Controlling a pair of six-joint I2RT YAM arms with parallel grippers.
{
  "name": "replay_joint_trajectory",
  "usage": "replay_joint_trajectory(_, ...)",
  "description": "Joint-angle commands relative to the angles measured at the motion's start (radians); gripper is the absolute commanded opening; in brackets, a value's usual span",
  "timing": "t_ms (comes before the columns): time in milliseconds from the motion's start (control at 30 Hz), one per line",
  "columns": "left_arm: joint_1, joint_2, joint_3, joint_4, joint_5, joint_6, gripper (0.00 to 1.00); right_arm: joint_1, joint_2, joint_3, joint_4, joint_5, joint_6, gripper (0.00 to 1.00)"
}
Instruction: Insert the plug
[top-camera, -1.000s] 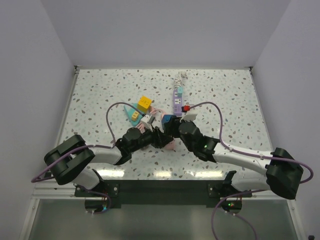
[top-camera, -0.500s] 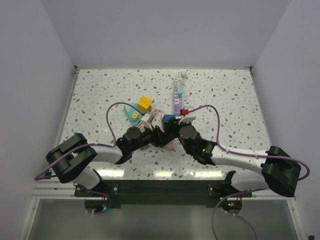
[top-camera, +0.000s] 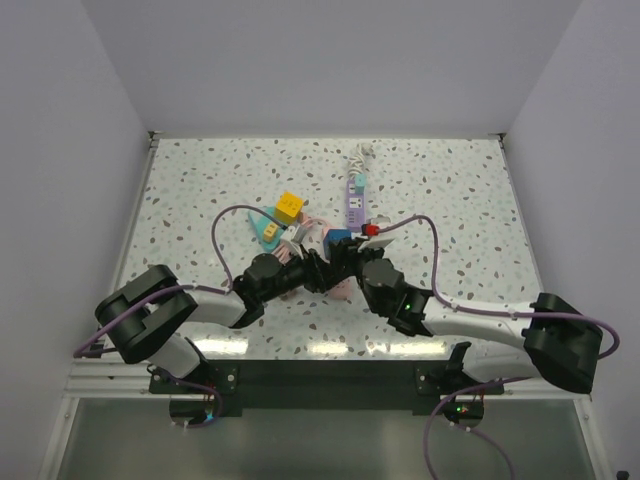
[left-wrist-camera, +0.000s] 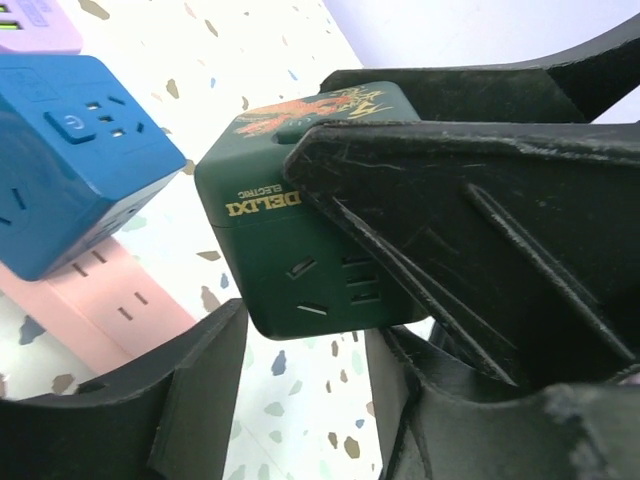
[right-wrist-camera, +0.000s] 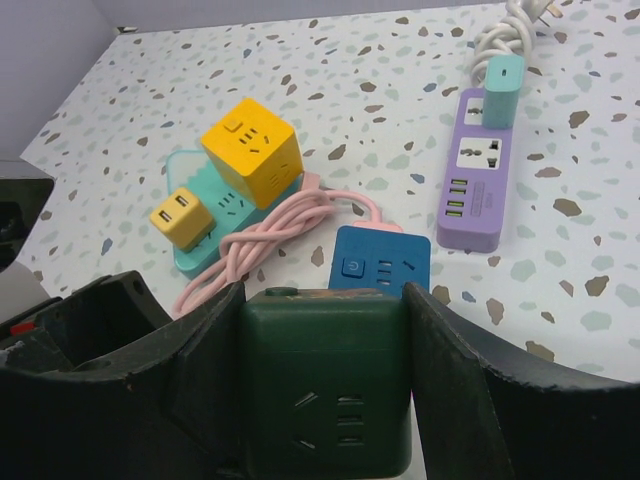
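Note:
My right gripper (right-wrist-camera: 325, 400) is shut on a dark green cube socket (right-wrist-camera: 325, 380), held between both fingers above the table. In the left wrist view the green cube (left-wrist-camera: 300, 230) hangs just past my left gripper (left-wrist-camera: 300, 390), which is open and empty, its jaws apart and not touching the cube. In the top view the two grippers meet near the table's middle, left (top-camera: 312, 272) and right (top-camera: 340, 262). A blue cube socket (right-wrist-camera: 380, 262) sits on a pink strip (left-wrist-camera: 100, 300) right behind the green cube.
A coiled pink cable (right-wrist-camera: 290, 225) lies by a teal strip (right-wrist-camera: 195, 255) carrying a yellow cube (right-wrist-camera: 250, 150) and a small yellow plug (right-wrist-camera: 182, 218). A purple power strip (right-wrist-camera: 480, 180) with a teal plug (right-wrist-camera: 503, 88) lies at the back right. The speckled table (top-camera: 450, 180) has walls around it.
My right gripper has turned a little with the green cube. The left arm has barely moved.

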Motion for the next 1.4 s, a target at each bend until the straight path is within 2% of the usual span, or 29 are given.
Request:
replay_joint_trajectory(0, -0.01, 0.002, 0.035, 0.188, 0.049, -0.045, 0.53, 0.039, -0.024, -0.004, 0.132, -0.017, 0.034, 0.0)
replay_joint_trajectory(233, -0.01, 0.04, 0.056, 0.277, 0.089, -0.099, 0.31, 0.047, 0.002, -0.007, 0.143, -0.007, 0.048, 0.0)
replay_joint_trajectory(333, -0.01, 0.06, 0.066, 0.297, 0.096, -0.113, 0.27, 0.053, 0.02, -0.012, 0.154, -0.005, 0.06, 0.0)
replay_joint_trajectory(433, -0.01, 0.068, 0.066, 0.314, 0.093, -0.119, 0.17, 0.061, 0.036, -0.024, 0.177, -0.005, 0.067, 0.0)
replay_joint_trajectory(533, -0.01, 0.063, 0.064, 0.315, 0.089, -0.117, 0.14, 0.067, 0.043, -0.029, 0.183, -0.002, 0.07, 0.0)
replay_joint_trajectory(600, -0.01, 0.055, 0.055, 0.317, 0.079, -0.117, 0.14, 0.071, 0.045, -0.032, 0.178, 0.007, 0.07, 0.0)
replay_joint_trajectory(800, -0.01, 0.014, 0.021, 0.337, 0.038, -0.117, 0.41, 0.076, 0.045, -0.05, 0.166, 0.032, 0.082, 0.0)
replay_joint_trajectory(833, -0.01, 0.009, 0.02, 0.337, 0.03, -0.117, 0.49, 0.076, 0.046, -0.053, 0.163, 0.033, 0.09, 0.0)
replay_joint_trajectory(900, -0.01, -0.003, 0.012, 0.343, 0.015, -0.117, 0.5, 0.078, 0.048, -0.055, 0.158, 0.033, 0.097, 0.0)
replay_joint_trajectory(1000, -0.01, -0.009, 0.01, 0.343, 0.009, -0.103, 0.42, 0.084, 0.049, -0.061, 0.152, 0.035, 0.106, 0.0)
replay_joint_trajectory(1033, -0.01, -0.011, 0.012, 0.342, 0.009, -0.096, 0.33, 0.085, 0.046, -0.061, 0.148, 0.033, 0.113, 0.0)
replay_joint_trajectory(1133, -0.01, 0.0, 0.01, 0.335, 0.007, -0.082, 0.19, 0.087, 0.036, -0.061, 0.131, 0.029, 0.119, 0.0)
replay_joint_trajectory(1300, -0.01, 0.037, 0.006, 0.366, 0.015, -0.061, 0.09, 0.087, 0.003, -0.069, 0.085, 0.012, 0.137, 0.0)
replay_joint_trajectory(1367, -0.01, 0.046, 0.006, 0.378, 0.013, -0.05, 0.0, 0.088, -0.003, -0.07, 0.056, 0.009, 0.149, 0.0)
